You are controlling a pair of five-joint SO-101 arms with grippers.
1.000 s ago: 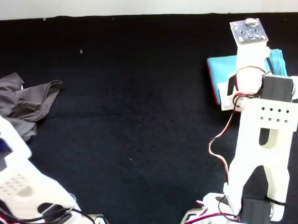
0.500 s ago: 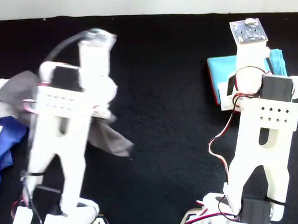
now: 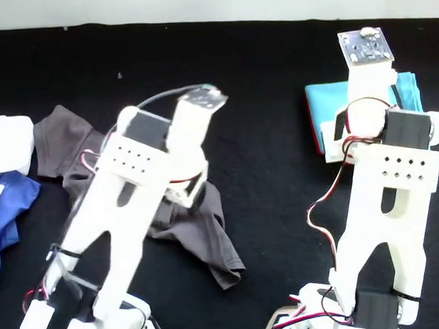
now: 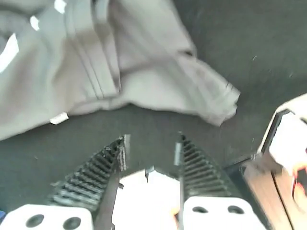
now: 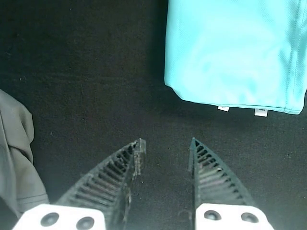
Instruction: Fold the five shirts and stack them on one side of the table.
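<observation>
As the high view shows, the grey shirt (image 3: 209, 239) lies crumpled under the left arm (image 3: 132, 191), the teal shirt (image 3: 327, 103) folded by the right. Left wrist: left hand (image 4: 151, 143) parted, empty, before the grey shirt. Right wrist: right hand (image 5: 165, 143) likewise, before the teal shirt.

worktop (image 3: 259, 74): black cloth-like cover, matt, faint lint specks.
grey shirt (image 4: 144, 72): soft knit cloth, matt, creased; stitched hems, sm. white tag.
turquoise shirt (image 5: 230, 52): fine mesh-look cloth, slight sheen, lies smooth.
white shirt (image 3: 5, 142): cloth, matt, rumpled.
blue shirt (image 3: 8, 198): cloth, matt, soft folds.
my left fingers (image 4: 91, 172): black plastic, ribbed inner faces, matt.
my right fingers (image 5: 112, 177): same black ribbed plastic, matt.
my arm shells (image 3: 414, 220): white plastic, smooth, approx. semi-matt.
</observation>
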